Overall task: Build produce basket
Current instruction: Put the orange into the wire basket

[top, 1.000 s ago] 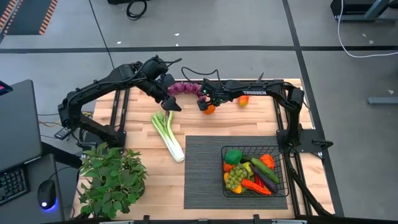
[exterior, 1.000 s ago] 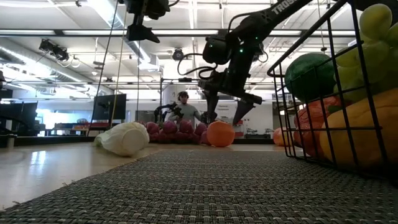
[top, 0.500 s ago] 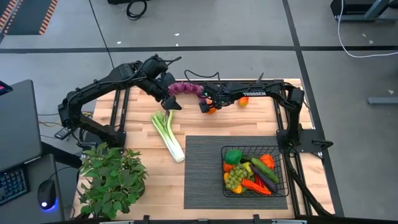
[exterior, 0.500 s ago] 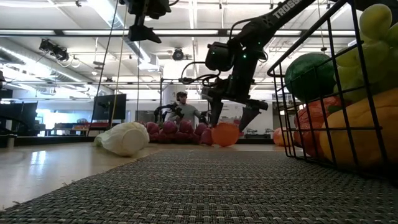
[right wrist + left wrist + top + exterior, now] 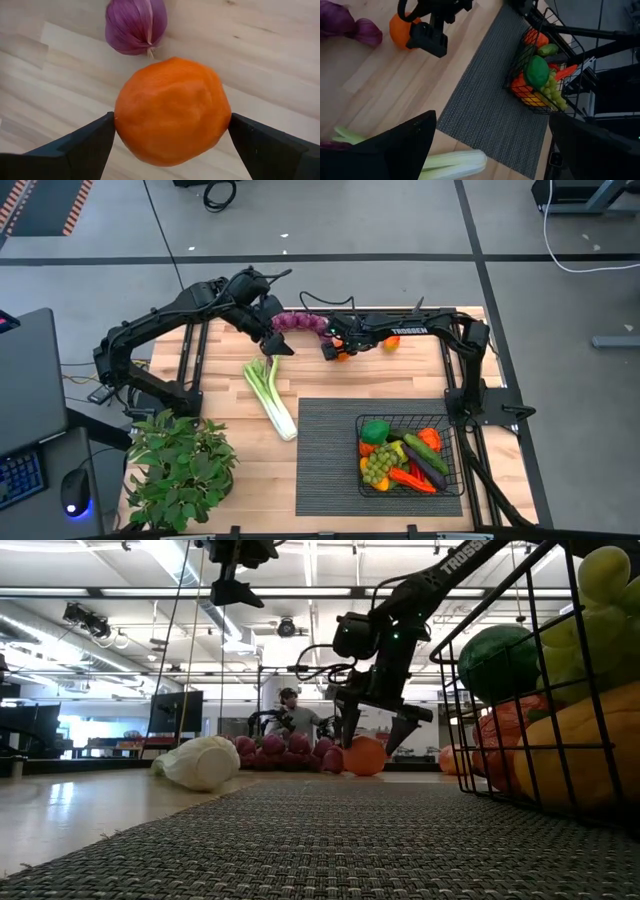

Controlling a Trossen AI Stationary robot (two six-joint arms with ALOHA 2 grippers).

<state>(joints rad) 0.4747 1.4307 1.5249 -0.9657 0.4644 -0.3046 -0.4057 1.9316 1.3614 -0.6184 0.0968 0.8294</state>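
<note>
An orange [image 5: 172, 111] lies on the wood table next to a row of purple bulbs [image 5: 298, 322]. My right gripper [image 5: 340, 352] is open and comes down over the orange, one finger on each side [image 5: 372, 745]. My left gripper [image 5: 275, 340] is open and empty, held high over the green end of the leek [image 5: 270, 395], which lies flat on the table. The black wire basket [image 5: 458, 460] stands on the dark ribbed mat [image 5: 330, 450], filled with several toy fruits and vegetables. Another orange-red fruit [image 5: 391, 340] lies beyond the right gripper. My right gripper stands astride the orange's widest part [image 5: 125, 120] from above, fingers pointing down. The fingertips [image 5: 102, 131] reach its two sides, but I cannot tell whether they touch it. The orange rests on the table.
A potted leafy plant [image 5: 180, 470] stands at the table's near left corner. The mat's left half is bare. One purple bulb [image 5: 135, 25] lies just beyond the orange. A person shows far off in the room behind the table [image 5: 292, 710].
My right gripper has come down over the orange and shifted a little toward the table's right, staying open with a finger on each side. The orange has slid slightly the same way.
</note>
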